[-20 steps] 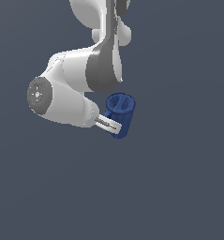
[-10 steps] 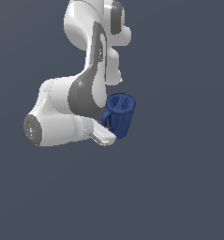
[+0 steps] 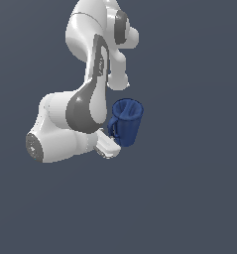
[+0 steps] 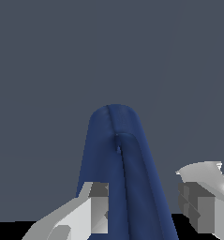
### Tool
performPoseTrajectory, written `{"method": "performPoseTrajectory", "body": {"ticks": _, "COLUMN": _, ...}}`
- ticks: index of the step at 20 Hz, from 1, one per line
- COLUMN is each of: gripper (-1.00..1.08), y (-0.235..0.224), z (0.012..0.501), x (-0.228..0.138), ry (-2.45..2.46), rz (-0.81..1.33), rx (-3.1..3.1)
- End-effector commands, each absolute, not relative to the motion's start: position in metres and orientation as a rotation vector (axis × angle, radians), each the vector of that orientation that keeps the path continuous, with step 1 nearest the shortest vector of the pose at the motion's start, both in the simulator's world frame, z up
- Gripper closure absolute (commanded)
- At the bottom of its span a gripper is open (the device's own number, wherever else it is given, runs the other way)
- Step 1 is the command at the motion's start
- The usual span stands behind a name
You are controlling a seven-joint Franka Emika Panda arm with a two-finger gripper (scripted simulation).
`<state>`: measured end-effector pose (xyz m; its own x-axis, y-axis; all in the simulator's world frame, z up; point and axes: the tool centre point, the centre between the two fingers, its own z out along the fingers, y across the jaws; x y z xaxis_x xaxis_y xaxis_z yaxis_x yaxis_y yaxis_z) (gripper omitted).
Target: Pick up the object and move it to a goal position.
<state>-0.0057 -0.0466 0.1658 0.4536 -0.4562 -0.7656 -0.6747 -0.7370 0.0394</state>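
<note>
Exterior view: the end effector [image 3: 111,144] stays clamped on the mug [image 3: 127,122], still at the same height and just as upright.

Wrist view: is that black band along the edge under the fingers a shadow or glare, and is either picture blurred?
Wrist view: flat, even light, no glare; the black band is a hard-edged strip, not a soft shadow, and what it is cannot be told; the mug and fingers are sharp but blocky. Exterior view: soft shading on the arm, mug crisp, no cast shadow on the plain grey background.
</note>
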Motion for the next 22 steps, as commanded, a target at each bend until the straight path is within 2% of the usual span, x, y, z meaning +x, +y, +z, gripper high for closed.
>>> {"method": "performPoseTrajectory", "body": {"ticks": 1, "gripper": -0.20, "y": -0.047, "z": 0.166, "x": -0.006, "ry": 0.973, "rz": 1.159, "rx": -2.436}}
{"method": "performPoseTrajectory", "body": {"ticks": 22, "gripper": -0.20, "y": -0.032, "z": 0.147, "x": -0.023, "ry": 0.974, "rz": 1.163, "rx": -2.434}}
